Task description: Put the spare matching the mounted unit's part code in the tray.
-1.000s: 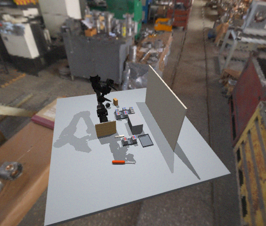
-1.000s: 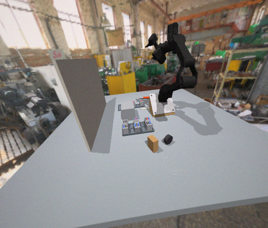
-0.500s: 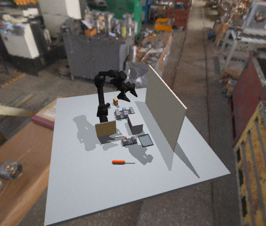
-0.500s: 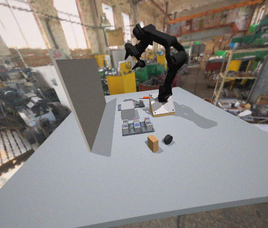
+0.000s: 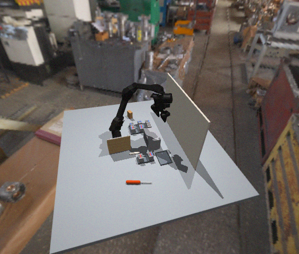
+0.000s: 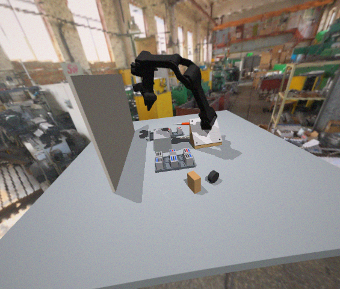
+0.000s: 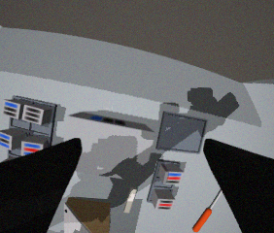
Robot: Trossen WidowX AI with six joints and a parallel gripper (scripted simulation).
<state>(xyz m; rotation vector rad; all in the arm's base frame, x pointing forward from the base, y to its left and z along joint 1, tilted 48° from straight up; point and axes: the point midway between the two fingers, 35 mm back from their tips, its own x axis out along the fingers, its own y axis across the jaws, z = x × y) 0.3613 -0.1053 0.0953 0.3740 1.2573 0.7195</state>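
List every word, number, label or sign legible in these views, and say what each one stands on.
No text reads for certain in any view.
Red sign on the far wall behind the grey upright panel: blurred, perhaps "50", not certain.
Small grey spare units with blue and red stripes: coloured bars only, no readable characters.
Grey mounted unit: no code visible from these angles.
Open black gripper: unmarked.

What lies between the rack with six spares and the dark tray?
In the top view, the grey mounted unit stands between the rack with six spares and the dark tray; two more spares sit beside the tray.
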